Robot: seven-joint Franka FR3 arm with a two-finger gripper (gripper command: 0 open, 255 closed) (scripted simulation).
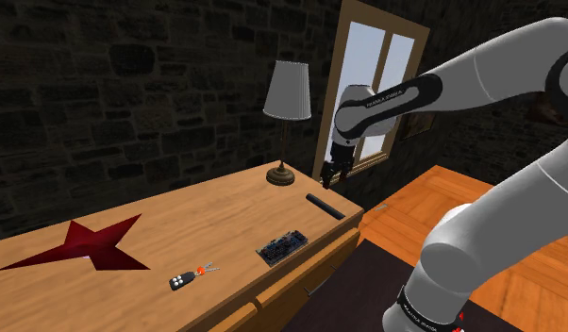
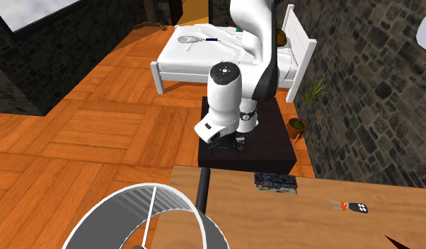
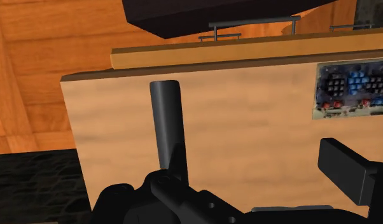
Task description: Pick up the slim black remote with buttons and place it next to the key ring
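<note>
At the corner of the desk (image 1: 178, 217), the gripper (image 1: 329, 175) hung spread open just above the slim black remote (image 1: 325, 205), whose length ran square to the finger gap but beneath one finger.

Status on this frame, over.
End effector open, hovering over slim black bar-shaped remote. Remote flat on wooden desk, not held. Small dark button-covered board lies between it and black-fob key ring.
</note>
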